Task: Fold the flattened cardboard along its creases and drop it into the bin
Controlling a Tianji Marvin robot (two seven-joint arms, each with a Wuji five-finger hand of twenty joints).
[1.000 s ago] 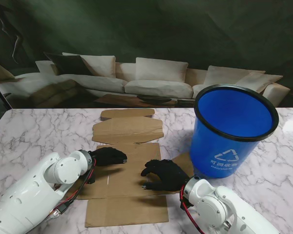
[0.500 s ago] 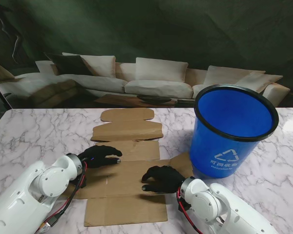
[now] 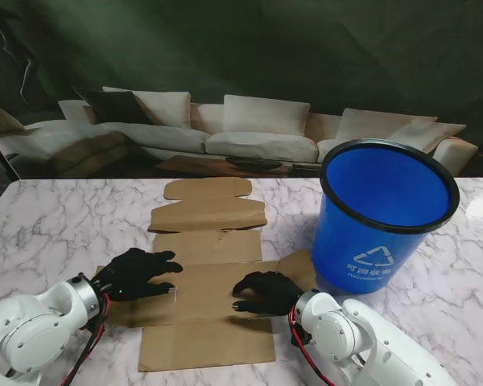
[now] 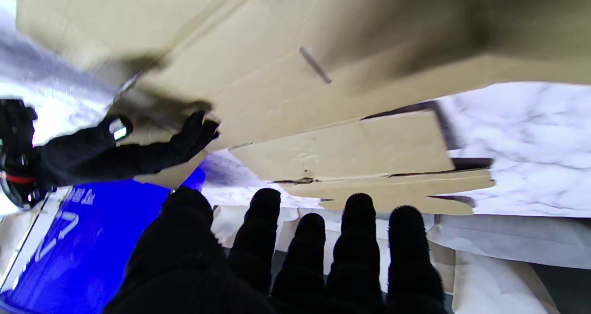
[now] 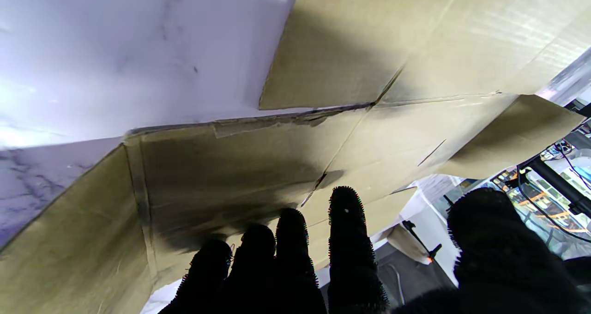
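Cardboard (image 3: 205,277) flat | marble table (image 3: 48,225) | both hands' fingers spread, gripping nothing

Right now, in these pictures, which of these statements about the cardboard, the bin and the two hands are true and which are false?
1. The cardboard lies flat on the table. True.
2. The blue bin lies tipped on its side. False: it stands upright, to the right of the cardboard.
3. The left hand holds a folded flap off the table. False: its fingers are spread over the sheet's left part and grip nothing.
4. The right hand is over the cardboard, near the bin. True.
5. Part of the cardboard is already in the bin. False: the whole sheet is on the table.
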